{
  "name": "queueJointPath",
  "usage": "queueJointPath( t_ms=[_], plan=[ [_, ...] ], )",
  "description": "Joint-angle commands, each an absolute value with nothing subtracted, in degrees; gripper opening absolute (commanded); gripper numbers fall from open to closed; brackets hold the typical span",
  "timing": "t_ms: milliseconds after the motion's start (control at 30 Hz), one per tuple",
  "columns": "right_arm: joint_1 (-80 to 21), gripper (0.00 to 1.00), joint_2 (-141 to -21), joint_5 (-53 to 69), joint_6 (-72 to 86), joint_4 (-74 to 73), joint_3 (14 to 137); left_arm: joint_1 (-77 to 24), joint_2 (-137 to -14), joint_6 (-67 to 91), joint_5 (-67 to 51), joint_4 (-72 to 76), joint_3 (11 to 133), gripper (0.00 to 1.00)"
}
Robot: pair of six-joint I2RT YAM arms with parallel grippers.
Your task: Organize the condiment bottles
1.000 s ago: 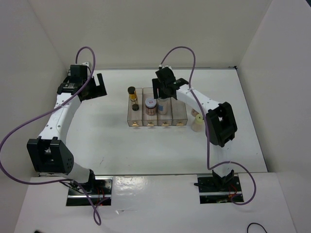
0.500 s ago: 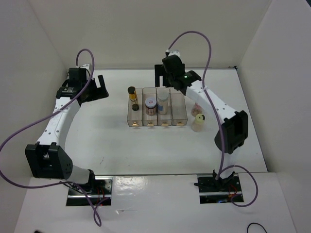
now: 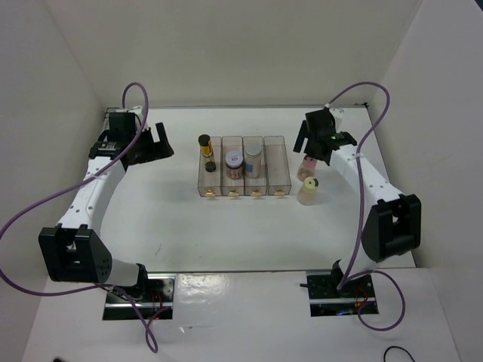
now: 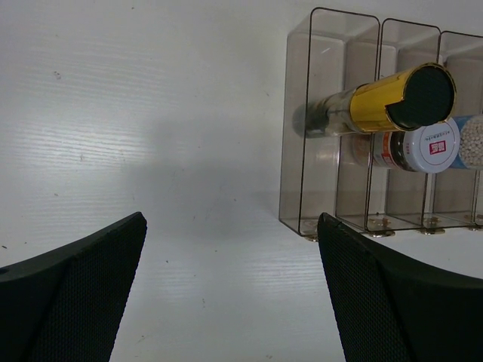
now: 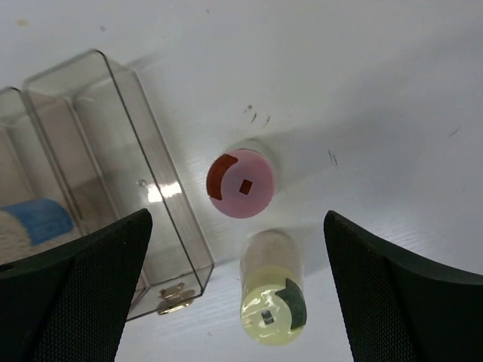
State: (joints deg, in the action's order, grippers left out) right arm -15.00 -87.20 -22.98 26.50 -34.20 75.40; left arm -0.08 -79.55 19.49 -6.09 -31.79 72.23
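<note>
**Top external view.** We see the tray standing on the table with its four slots side by side. Counting from the left, the first slot holds the amber bottle, the second the lilac-lidded jar and the third the blue-labelled jar. The fourth slot holds no bottle. The pink-capped bottle and the cream bottle stand upright on the table to the right of the tray, outside it, the cream one nearer the arm bases. The left gripper sits well left of the tray, its jaws spread wide and holding nothing. The right gripper is beside the pink-capped bottle on its far side, jaws also spread wide.

**Left wrist view.** We see the left gripper with only bare table between its fingers. The tray lies ahead and to the right. The amber bottle stands in its nearest end slot, with the lilac-lidded jar and the blue-labelled jar beyond it (the last is cut by the frame edge).

**Right wrist view.** We see the right gripper wide apart and gripping nothing. The pink-capped bottle stands between the two fingers in this view, just beside the tray's vacant end slot. The cream bottle stands close to it. The blue-labelled jar shows in the next slot.
</note>
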Motion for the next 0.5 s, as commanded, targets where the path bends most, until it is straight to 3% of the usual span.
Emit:
queueJointPath(
  t_ms=[0,333,467],
  plan=[
    [-15.03,0.99,-90.08,-22.24,28.83,-33.40,74.62,0.26,-78.31,18.90,-8.26,-29.44,72.16,1.00],
    [-15.03,0.99,-95.01,-22.76,28.83,-30.50,74.09,0.26,-78.31,18.90,-7.12,-28.92,70.58,1.00],
    [-15.03,0.92,-96.24,-23.29,28.30,-29.88,74.09,0.26,-78.31,18.90,-6.59,-28.92,70.58,1.00]
  ],
)
